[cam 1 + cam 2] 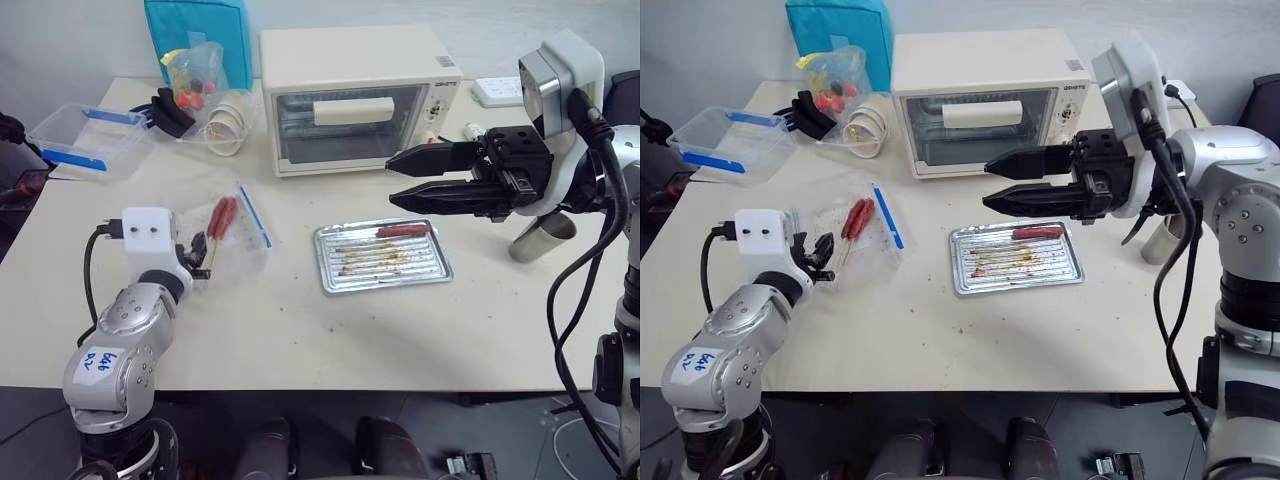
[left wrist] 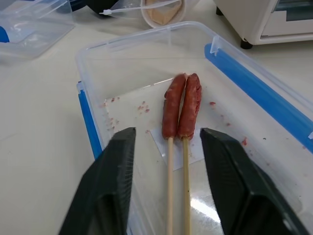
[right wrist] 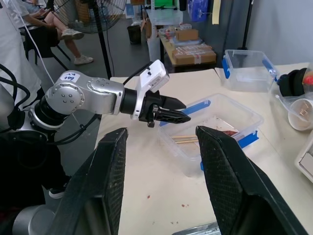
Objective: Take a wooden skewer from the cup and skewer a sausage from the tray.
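Evidently the left gripper [image 2: 166, 186] stands open, empty, astride two skewered sausages [image 2: 182, 105] stored in the clear box [image 2: 254, 88]; the right gripper [image 1: 405, 178], half-open and empty, waits above the tray [image 1: 440, 268].

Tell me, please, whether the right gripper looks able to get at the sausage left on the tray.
Probably yes. The right gripper hangs open above the tray, and the sausage lies bare near its far rim with nothing over it. The oven stands close behind, so a descent from above seems safest.
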